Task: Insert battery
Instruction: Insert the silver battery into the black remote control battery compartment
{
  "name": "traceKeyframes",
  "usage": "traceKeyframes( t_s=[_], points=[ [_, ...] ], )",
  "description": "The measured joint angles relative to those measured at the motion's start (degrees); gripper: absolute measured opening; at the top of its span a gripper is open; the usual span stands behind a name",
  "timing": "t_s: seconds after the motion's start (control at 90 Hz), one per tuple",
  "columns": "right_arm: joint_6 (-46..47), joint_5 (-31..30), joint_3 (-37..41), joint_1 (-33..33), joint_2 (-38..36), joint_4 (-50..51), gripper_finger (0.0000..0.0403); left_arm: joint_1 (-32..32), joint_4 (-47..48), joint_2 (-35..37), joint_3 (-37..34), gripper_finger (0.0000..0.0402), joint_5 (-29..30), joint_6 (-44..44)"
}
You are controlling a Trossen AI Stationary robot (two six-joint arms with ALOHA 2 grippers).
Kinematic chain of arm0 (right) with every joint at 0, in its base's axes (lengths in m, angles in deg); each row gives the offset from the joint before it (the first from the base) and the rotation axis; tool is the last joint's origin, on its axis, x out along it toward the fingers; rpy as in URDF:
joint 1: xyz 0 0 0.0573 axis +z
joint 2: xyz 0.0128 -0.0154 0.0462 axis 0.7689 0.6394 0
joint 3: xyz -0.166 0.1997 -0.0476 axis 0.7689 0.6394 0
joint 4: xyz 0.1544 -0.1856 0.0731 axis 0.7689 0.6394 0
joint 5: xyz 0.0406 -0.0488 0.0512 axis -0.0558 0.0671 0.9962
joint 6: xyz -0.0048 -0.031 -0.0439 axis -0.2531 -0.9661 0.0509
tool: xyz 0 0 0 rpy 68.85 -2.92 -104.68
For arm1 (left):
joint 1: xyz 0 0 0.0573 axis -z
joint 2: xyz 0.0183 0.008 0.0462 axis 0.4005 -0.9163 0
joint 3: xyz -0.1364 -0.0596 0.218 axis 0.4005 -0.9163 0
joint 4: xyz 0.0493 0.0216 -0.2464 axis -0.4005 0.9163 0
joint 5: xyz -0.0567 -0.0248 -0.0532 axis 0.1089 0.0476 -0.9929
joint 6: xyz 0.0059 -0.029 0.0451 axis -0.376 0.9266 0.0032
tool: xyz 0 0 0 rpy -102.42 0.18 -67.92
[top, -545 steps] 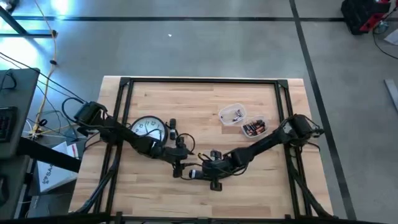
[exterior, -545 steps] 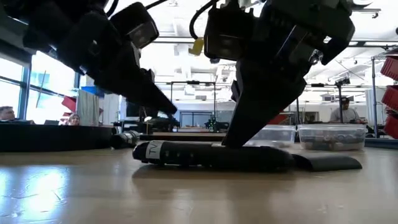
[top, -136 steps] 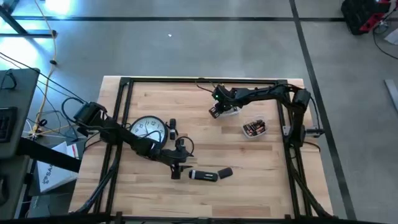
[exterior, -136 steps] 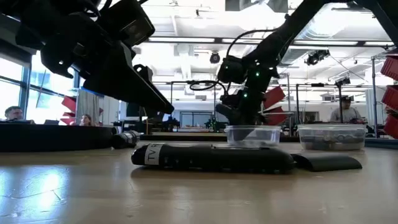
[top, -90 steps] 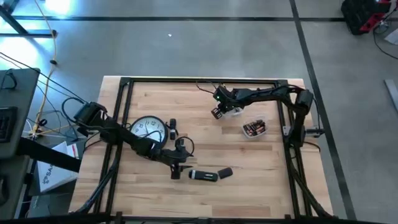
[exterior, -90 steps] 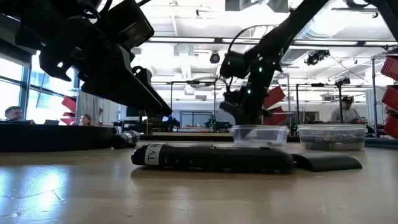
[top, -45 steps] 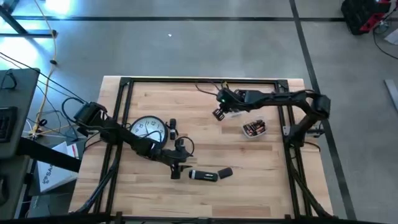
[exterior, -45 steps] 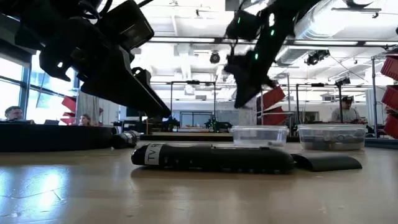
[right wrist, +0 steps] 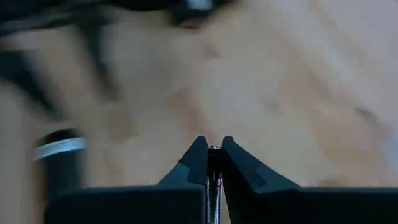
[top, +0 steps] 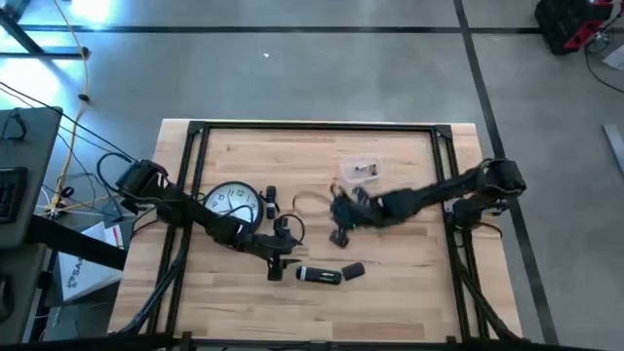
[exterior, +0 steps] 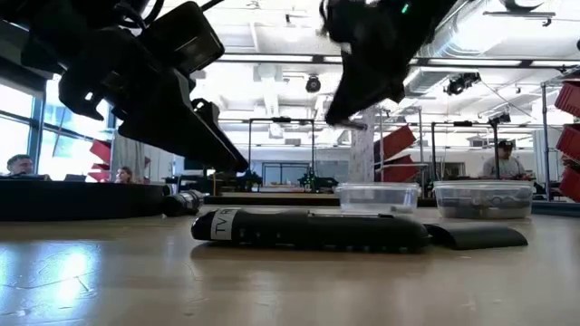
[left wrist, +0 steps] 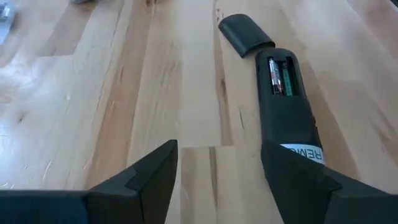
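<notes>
Black remote (left wrist: 288, 106) lies face-down on the wood table (top: 409, 283), front-centre, its back cover (left wrist: 245, 32) off and lying just beside its open end; the left wrist view shows 2 cells already seated in the bay. Left gripper (left wrist: 217, 171) sits at the remote's label end, jaws spread wide, 1 finger touching or v. close to the remote's side, gripping nothing. Right gripper (right wrist: 210, 155) is mid-air betw. the clear tubs (top: 363, 172) and the remote; its jaws are nearly closed on something thin and pale, prob. a battery, but too blurred to confirm. Judged step: carrying a cell toward the bay, though the bay looks full already. Next move needs the tip lined up lengthwise w/ the slot, polarity right, then a press down while the left steadies the body. Writing: "REM…" on the white label in the left wrist view, "TV" in the low view; cell brands unreadable.
</notes>
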Motion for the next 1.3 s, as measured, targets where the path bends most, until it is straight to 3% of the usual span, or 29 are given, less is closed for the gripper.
traceKeyframes(
  t_s=[0.211, 0.511, 0.722, 0.889, 1.3],
  points=[
    [-1.9, -1.03, 0.0, 8.6, 6.54, -10.76, 0.0, 0.0, -1.72, -0.01, 0.01, 0.0211, 1.81, 0.04],
    [-1.85, -0.85, 0.0, 14.09, 14.91, -24.59, 0.0, 0.72, -6.14, -0.02, 0.02, 0.0211, 4.26, 6.8],
    [-1.46, -7.8, 0.0, 16.0, 15.63, -24.7, 0.0, 3.36, -8.44, -2.15, 0.02, 0.0211, 4.29, 8.15],
    [-0.74, -9.43, 0.0, 16.89, 15.7, -24.58, 0.0, 5.23, -13.01, -4.39, 0.02, 0.0211, 4.2, 7.48],
    [2.52, -12.82, 0.0, 18.16, 19.59, -25.32, 0.0, 8.7, -14.17, -5.11, 0.04, 0.0211, 4.33, 8.89]
  ],
)
